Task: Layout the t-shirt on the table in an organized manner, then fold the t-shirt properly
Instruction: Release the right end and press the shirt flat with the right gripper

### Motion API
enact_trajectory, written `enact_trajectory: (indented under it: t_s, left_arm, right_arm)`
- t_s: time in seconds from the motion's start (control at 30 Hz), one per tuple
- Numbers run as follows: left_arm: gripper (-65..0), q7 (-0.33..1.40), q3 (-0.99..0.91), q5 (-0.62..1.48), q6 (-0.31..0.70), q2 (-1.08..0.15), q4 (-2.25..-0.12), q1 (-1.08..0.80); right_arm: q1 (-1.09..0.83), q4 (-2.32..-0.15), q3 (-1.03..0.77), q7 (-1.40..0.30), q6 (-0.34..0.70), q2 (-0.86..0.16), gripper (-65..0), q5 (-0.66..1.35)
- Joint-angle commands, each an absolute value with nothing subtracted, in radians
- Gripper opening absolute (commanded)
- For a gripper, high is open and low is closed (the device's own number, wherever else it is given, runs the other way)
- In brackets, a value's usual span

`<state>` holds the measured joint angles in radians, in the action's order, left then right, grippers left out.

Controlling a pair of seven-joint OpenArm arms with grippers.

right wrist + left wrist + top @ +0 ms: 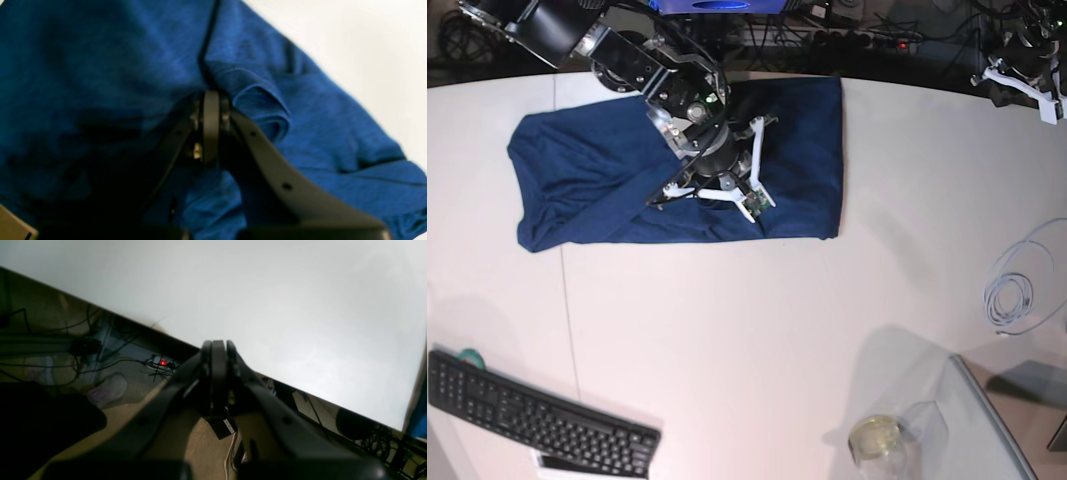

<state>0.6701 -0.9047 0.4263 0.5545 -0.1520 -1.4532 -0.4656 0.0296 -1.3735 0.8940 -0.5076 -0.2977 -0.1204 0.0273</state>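
Observation:
The dark blue t-shirt (607,180) lies spread but creased on the white table (757,330) at the back left, with its folds bunched near the middle. My right gripper (210,95) points down into the shirt (300,110) and is shut, with a ridge of fabric gathered at its tips. In the base view the right arm (692,110) covers the shirt's centre. My left gripper (218,344) is shut with nothing in it and hangs over the table's (267,300) edge. The left arm (1022,70) is at the far right back corner.
A black keyboard (537,420) sits at the front left. A coiled white cable (1017,290) lies at the right. A glass panel (987,430) and a glass jar (877,438) stand at the front right. Cables and a power strip (161,363) lie on the floor.

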Motion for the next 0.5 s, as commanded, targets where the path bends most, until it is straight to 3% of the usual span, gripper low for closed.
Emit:
enact_trajectory:
  t_s: [0.0,0.47]
  left_arm:
    - [-65.0,0.653,-0.914,0.438,0.559,-0.168,-1.468,-0.470]
    - [-65.0,0.653,-0.912,0.437,0.559,-0.170,-1.446,-0.455]
  right_arm:
    - [0.042,-1.394,0.874,-0.489,-0.302,-0.127,-65.0,0.021]
    - [0.027,-1.442,0.645,-0.493,-0.300,-0.159,-65.0,0.019]
